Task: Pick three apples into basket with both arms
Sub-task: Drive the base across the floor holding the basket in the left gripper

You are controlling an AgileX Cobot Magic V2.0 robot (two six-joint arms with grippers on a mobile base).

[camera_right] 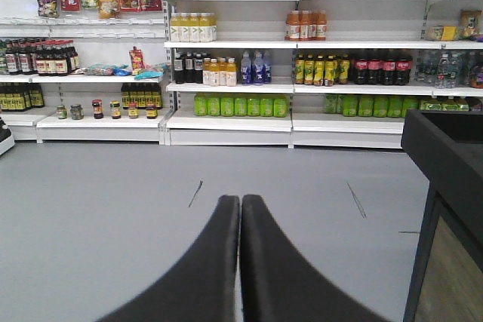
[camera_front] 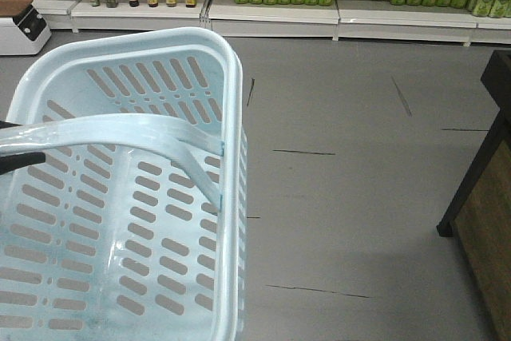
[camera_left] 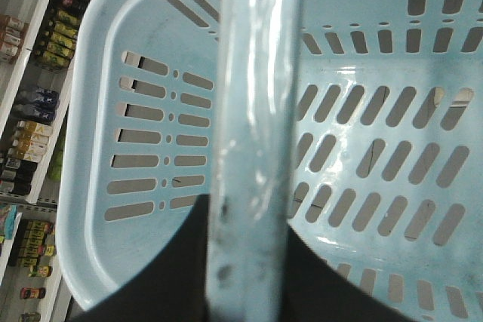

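The basket [camera_front: 227, 77] is filling the left half of the front view. It is a pale blue-white plastic shell with a rounded rim and rows of slots in its sides and bottom, the grey floor [camera_front: 359, 197] showing through them. Its thin swing handle [camera_front: 120, 129] is arching across it from the left edge of the frame. In the left wrist view the left gripper [camera_left: 245, 213] is clamping that handle, black fingers [camera_left: 173, 262] sitting either side of it at the bottom of the frame. The right gripper [camera_right: 240, 200] is facing stocked shelves [camera_right: 226, 122] — its fingers [camera_right: 215, 262] are pressing together, holding nothing.
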